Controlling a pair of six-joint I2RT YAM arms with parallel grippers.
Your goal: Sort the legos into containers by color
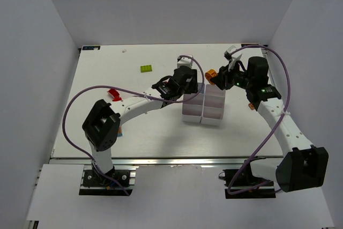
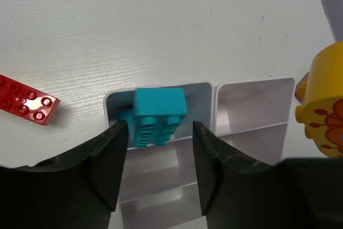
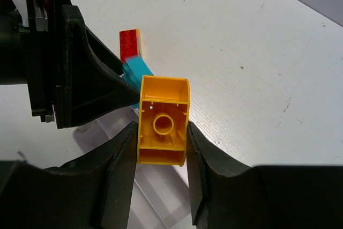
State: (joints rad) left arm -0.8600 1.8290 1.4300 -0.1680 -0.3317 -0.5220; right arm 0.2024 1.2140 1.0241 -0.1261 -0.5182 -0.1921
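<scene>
Yellow lego (image 3: 163,97) sits clamped within the right end effector (image 3: 161,128).

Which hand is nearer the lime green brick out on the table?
Left. The left hand hangs over the bins, right of the lime green brick; the right hand, gripping a yellow brick, is farther right.

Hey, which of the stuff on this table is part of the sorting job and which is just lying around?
Job: white bins, cyan lego, yellow lego in right end effector, red lego, lime lego, orange lego.
Part of the arms, not lying about: purple cables.
</scene>
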